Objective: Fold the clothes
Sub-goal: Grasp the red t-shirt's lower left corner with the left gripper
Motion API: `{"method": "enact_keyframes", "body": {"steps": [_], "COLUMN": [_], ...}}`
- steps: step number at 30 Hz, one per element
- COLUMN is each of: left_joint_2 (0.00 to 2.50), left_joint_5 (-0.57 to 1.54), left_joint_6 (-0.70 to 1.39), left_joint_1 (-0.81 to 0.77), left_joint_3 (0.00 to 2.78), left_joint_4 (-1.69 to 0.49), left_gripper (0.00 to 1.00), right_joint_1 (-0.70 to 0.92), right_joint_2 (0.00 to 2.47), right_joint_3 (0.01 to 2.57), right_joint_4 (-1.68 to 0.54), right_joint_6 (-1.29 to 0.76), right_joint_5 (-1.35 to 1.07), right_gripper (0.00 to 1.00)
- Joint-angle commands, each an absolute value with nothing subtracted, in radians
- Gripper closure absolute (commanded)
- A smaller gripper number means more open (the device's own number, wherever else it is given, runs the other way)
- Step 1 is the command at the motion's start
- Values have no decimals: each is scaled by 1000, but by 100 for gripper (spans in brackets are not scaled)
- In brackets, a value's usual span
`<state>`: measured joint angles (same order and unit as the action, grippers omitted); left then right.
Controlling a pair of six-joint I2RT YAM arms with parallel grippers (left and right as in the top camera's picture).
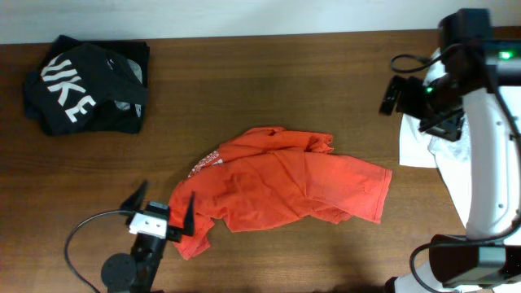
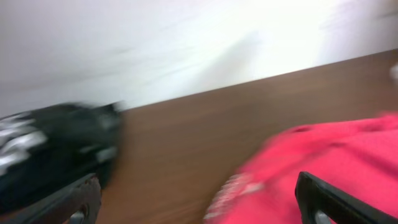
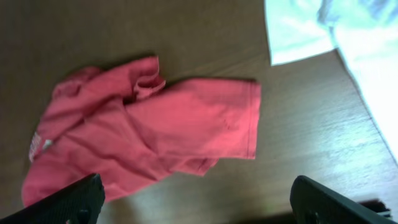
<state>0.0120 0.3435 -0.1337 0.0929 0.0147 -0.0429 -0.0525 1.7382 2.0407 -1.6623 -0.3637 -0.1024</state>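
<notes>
I see three shirts on the brown worktop [image 1: 244, 81]: one red-orange shirt [image 1: 285, 183] crumpled in the middle, one black shirt [image 1: 85, 85] far left, and one white shirt [image 1: 419, 146] at the right edge. My left end effector [image 1: 168, 197] is spread wide and holds nothing, just by the red-orange shirt's near left end. My right end effector [image 3: 205, 202] is spread wide too, holding nothing. The black shirt's big white letters read "IKE". I cannot read the red-orange shirt's small white print.
</notes>
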Motion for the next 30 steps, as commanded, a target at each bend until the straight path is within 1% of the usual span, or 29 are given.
{"method": "enact_keyframes", "body": {"steps": [1,3,5,6,8,10,15,16,18,20,23,25,26,29,30], "left_joint_2": [6,6,6,6,24,99,519,587,757,836,899,931,947,1008,1031], "left_joint_5": [825,835,833,806,703,604,559,541,500,541,633,631,603,318,274], "left_joint_6": [-38,-37,37,54,53,52,-76,-83,-84,-57,-45,-45,-35,124,158], "left_joint_1": [94,94,94,94,94,94,94,94,94,94,94,94,94,65,38], "left_joint_3": [10,10,25,61,157,312,807,884,1089,1156,1156,1156,1156,1156,1156], "left_joint_4": [7,24,99,105,36,-100,-569,-649,-878,-932,-1015,-1042,-1073,-1220,-1263], "left_gripper": [1,1,1,1,1,1,1,1,1,1,1,1,1,1,1], "right_joint_1": [-31,-33,-33,-33,-33,-33,-33,-33,-33,-33,-33,-33,-33,-33,-33], "right_joint_2": [1747,1757,1758,1758,1758,1758,1758,1758,1758,1758,1758,1758,1758,1758,1758], "right_joint_3": [1960,1940,1932,1932,1932,1932,1932,1932,1932,1932,1932,1932,1932,1932,1932], "right_joint_4": [-1624,-1619,-1617,-1615,-1615,-1615,-1615,-1615,-1615,-1615,-1615,-1615,-1615,-1615,-1615], "right_joint_6": [-376,-376,-376,-376,-376,-376,-376,-376,-376,-376,-376,-376,-376,-376,-376], "right_joint_5": [-123,-123,-123,-123,-123,-123,-123,-123,-123,-123,-123,-123,-123,-123,-123], "right_gripper": [1,1,1,1,1,1,1,1,1,1,1,1,1,1,1]}}
